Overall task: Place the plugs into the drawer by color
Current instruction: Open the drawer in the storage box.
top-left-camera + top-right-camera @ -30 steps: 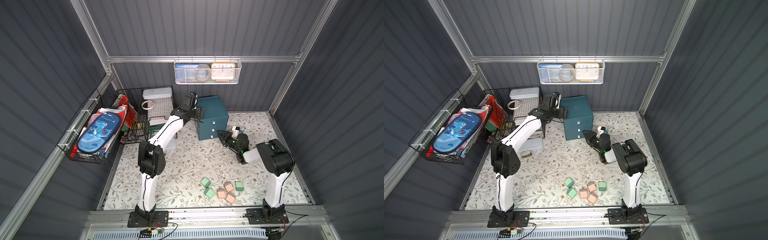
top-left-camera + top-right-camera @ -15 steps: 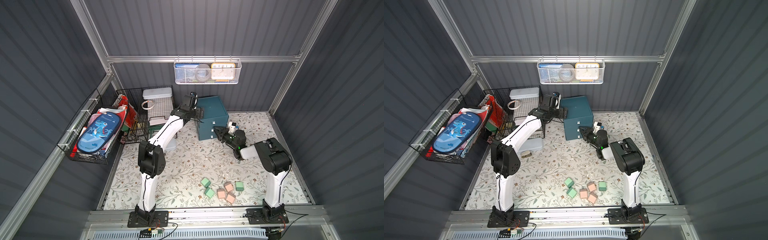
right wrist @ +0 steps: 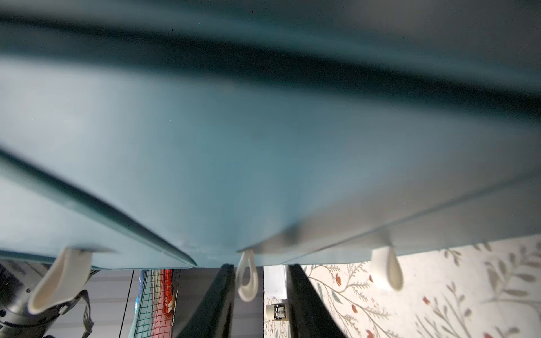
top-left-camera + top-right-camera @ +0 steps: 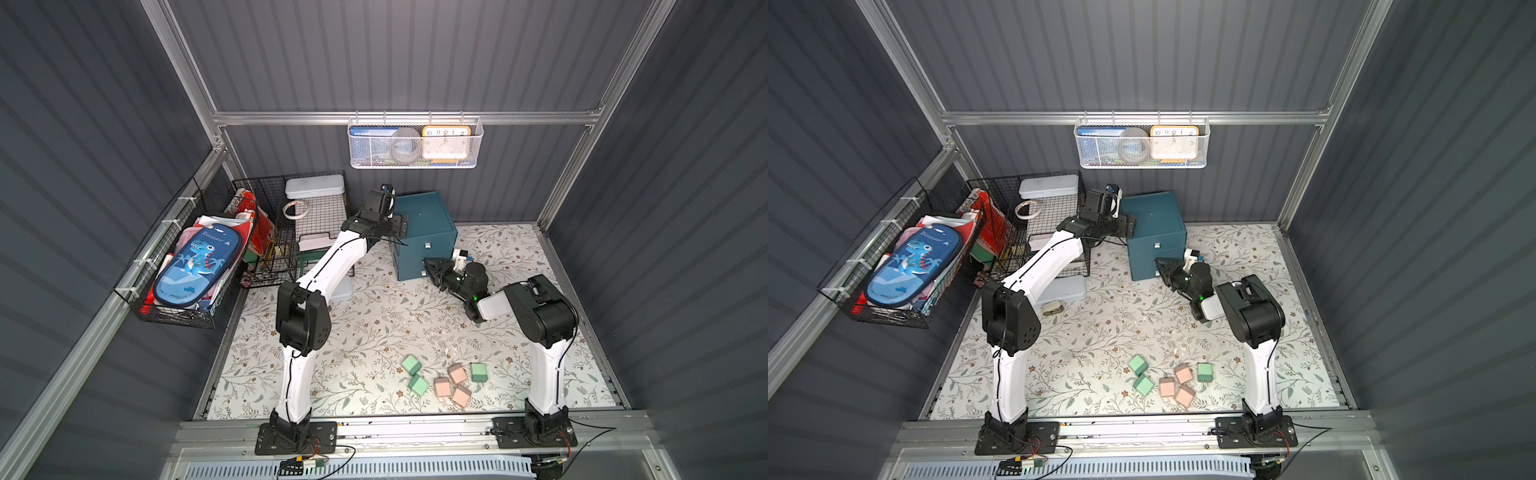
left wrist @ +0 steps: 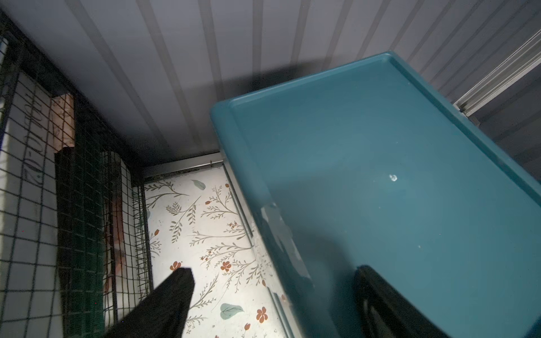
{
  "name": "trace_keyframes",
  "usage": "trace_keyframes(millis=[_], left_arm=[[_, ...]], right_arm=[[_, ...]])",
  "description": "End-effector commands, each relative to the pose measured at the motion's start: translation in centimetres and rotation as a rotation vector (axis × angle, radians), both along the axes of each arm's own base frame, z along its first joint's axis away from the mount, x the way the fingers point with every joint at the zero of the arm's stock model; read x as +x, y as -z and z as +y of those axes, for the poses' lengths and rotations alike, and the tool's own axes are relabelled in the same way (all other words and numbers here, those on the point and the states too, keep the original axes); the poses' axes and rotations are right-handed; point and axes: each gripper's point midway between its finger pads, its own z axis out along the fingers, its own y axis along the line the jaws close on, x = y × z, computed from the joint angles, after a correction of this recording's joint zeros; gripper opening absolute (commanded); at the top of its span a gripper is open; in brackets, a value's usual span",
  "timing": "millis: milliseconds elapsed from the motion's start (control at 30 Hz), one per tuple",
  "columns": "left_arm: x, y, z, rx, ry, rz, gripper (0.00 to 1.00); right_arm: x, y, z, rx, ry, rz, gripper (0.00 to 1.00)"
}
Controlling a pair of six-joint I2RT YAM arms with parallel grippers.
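The drawer [image 4: 424, 222] is a dark teal cabinet at the back of the table, seen in both top views [image 4: 1154, 220]; its three fronts look shut. My left gripper [image 4: 397, 223] is open, one finger over the cabinet top [image 5: 380, 190], the other beside its side wall. My right gripper [image 3: 260, 267] is partly open at the cabinet front, its fingers either side of the middle white tab handle [image 3: 247, 281], not pressing it. Three green plugs [image 4: 411, 365] and three pink plugs [image 4: 457, 373] lie loose near the table's front edge.
A black wire rack [image 4: 291, 232] with a white box and tape roll stands left of the cabinet. A wall basket [image 4: 187, 266] holds a dinosaur pencil case. A white mesh basket [image 4: 415, 145] hangs on the back wall. A pale box [image 4: 340, 293] lies under my left arm.
My right gripper has shifted a little at the cabinet front and now straddles the middle tab handle. The left arm has stayed at the cabinet's corner.
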Motion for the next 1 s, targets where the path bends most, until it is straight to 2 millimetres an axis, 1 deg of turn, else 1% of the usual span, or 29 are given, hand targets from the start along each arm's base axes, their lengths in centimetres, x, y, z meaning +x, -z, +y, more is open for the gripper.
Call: trace_keyframes(millis=[0, 100, 167, 267, 300, 367, 467, 600, 700, 833, 967], left_arm=[[-3.3, 9.1, 0.8, 0.161, 0.038, 0.259, 0.90], [-3.3, 9.3, 0.8, 0.163, 0.038, 0.263, 0.90], [-3.2, 9.4, 0.8, 0.164, 0.037, 0.263, 0.90], [-3.3, 9.6, 0.8, 0.167, 0.038, 0.267, 0.90], [-3.2, 9.7, 0.8, 0.168, 0.038, 0.268, 0.90], [-3.1, 9.9, 0.7, 0.167, 0.038, 0.269, 0.90], [-2.9, 10.1, 0.5, 0.165, 0.042, 0.271, 0.91], [-2.4, 10.0, 0.3, 0.164, 0.040, 0.260, 0.90], [-2.4, 9.8, 0.3, 0.162, 0.038, 0.256, 0.91], [-2.7, 9.3, 0.4, 0.157, 0.039, 0.246, 0.91], [-2.6, 9.2, 0.4, 0.153, 0.036, 0.241, 0.91]], right_arm=[[0.0, -0.6, 0.7, 0.010, -0.024, -0.025, 0.32], [0.0, -1.0, 0.9, 0.011, -0.027, -0.037, 0.29], [0.0, -0.7, 0.5, -0.001, -0.014, -0.035, 0.20], [0.0, -0.3, -0.4, -0.013, 0.004, -0.031, 0.02], [-0.2, -0.2, -0.5, -0.017, 0.001, -0.031, 0.00], [-0.8, -0.2, -0.4, -0.033, -0.015, -0.030, 0.00], [-2.4, -0.5, -0.2, -0.077, -0.034, -0.030, 0.00], [-5.3, -0.8, -0.2, -0.134, -0.056, -0.034, 0.00], [-7.7, -0.4, -0.6, -0.190, -0.071, -0.015, 0.00], [-10.6, 0.6, -0.1, -0.266, -0.114, 0.009, 0.00], [-12.3, 1.2, -0.3, -0.277, -0.125, 0.024, 0.00]])
